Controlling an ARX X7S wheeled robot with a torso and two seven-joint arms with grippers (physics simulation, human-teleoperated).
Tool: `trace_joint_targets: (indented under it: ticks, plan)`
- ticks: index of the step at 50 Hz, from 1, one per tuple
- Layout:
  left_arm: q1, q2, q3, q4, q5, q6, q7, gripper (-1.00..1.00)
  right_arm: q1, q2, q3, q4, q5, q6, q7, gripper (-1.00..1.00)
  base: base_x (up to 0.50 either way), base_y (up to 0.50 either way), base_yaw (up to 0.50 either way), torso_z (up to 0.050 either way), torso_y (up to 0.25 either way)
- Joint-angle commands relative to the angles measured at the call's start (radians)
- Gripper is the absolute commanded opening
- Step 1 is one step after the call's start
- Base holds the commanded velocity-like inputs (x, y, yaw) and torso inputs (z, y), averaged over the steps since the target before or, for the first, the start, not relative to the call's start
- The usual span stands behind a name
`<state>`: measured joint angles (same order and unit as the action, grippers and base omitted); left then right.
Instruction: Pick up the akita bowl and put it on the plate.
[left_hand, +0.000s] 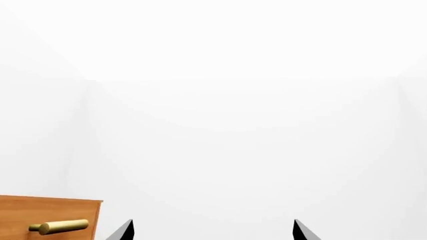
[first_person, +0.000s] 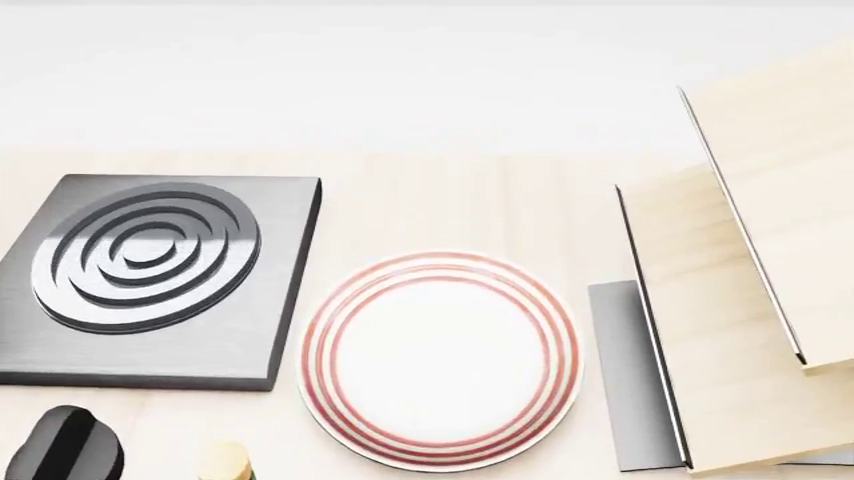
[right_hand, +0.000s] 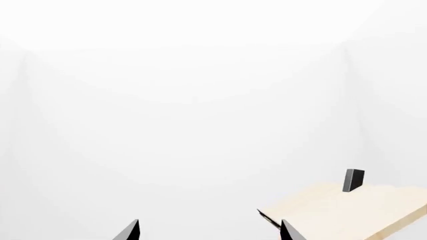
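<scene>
Standing beside the rig, I cannot see the akita bowl in any view; the plate (first_person: 441, 358) lies bare just beside the stove burner (first_person: 150, 272), so look around first, with the left gripper (left_hand: 212, 231) and right gripper (right_hand: 210, 231) both spread wide, holding nothing

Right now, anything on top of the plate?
Nothing: the plate, with red rings round its rim, lies bare on the wooden counter. The akita bowl shows in no view. What lies under the plate is hidden.
</scene>
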<state>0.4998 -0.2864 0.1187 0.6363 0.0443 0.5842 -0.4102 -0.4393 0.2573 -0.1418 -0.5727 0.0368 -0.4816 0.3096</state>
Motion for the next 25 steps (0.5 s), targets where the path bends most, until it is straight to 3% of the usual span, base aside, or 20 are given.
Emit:
trace_joint_targets:
  ticks: [1,13,25]
  plan:
    - [0.000,-0.004,0.003,0.002,0.003,-0.002,-0.006,1.00,0.001,0.005,-0.003,-0.003,-0.002,0.002,0.007,1.00,0.20,0.00,0.00,0.000,0.000]
    - [-0.002,-0.008,0.009,0.006,0.006,-0.007,-0.010,1.00,0.006,0.009,-0.005,-0.014,-0.005,0.036,0.016,1.00,0.20,-0.01,0.00,0.000,0.000]
    - [-0.004,-0.012,0.016,-0.003,0.010,-0.002,-0.014,1.00,0.002,0.015,-0.013,0.002,-0.006,-0.005,0.018,1.00,0.00,0.00,0.00,0.000,0.000]
